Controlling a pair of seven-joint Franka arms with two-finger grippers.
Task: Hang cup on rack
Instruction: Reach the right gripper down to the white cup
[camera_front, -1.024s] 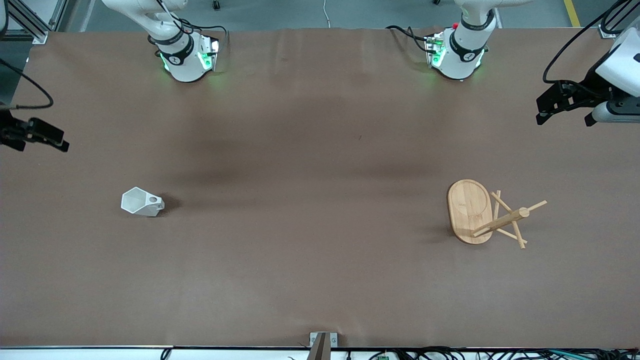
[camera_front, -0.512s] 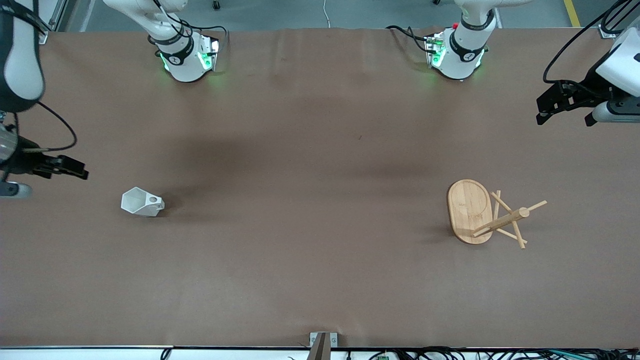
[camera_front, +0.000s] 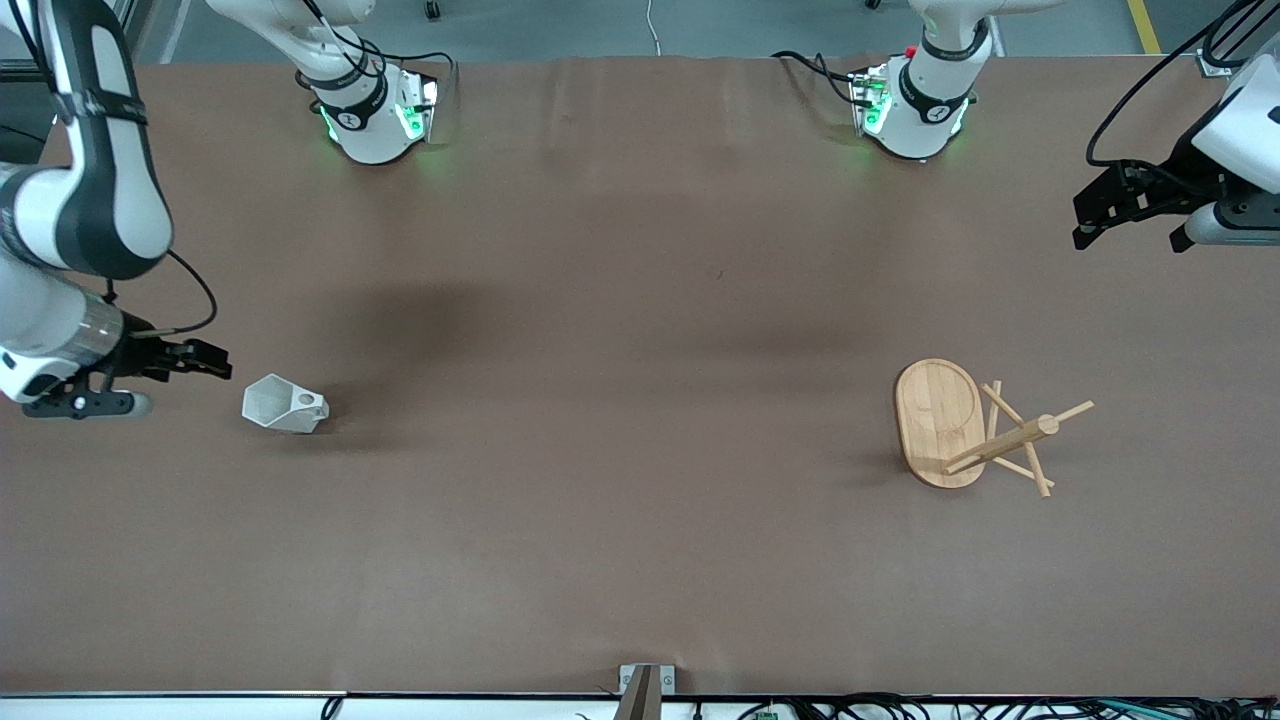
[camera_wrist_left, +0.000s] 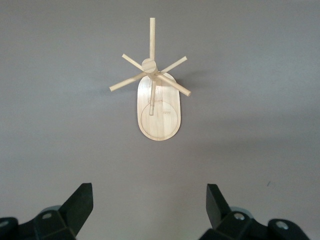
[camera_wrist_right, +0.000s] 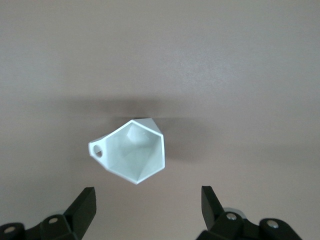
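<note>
The white faceted cup (camera_front: 285, 405) stands upright on the brown table, toward the right arm's end. Its mouth faces my right gripper (camera_front: 218, 364). That gripper is open and empty, well above the cup and not touching it. In the right wrist view the cup (camera_wrist_right: 132, 152) shows its hexagonal rim and pierced handle, just ahead of the open right gripper (camera_wrist_right: 147, 200). The bamboo rack (camera_front: 1000, 440) stands on its oval base (camera_front: 935, 410) toward the left arm's end. My left gripper (camera_front: 1085, 225) is open and empty, well apart from the rack. The left wrist view shows the rack (camera_wrist_left: 155, 95) ahead of the open left gripper (camera_wrist_left: 150, 200).
The two arm bases (camera_front: 370, 115) (camera_front: 915, 105) stand along the table's edge farthest from the front camera. A small metal bracket (camera_front: 645, 685) sits at the edge nearest that camera. Bare brown table lies between the cup and the rack.
My right arm has come down and brought its open gripper closer to the cup. The left arm, the cup and the rack have not moved.
</note>
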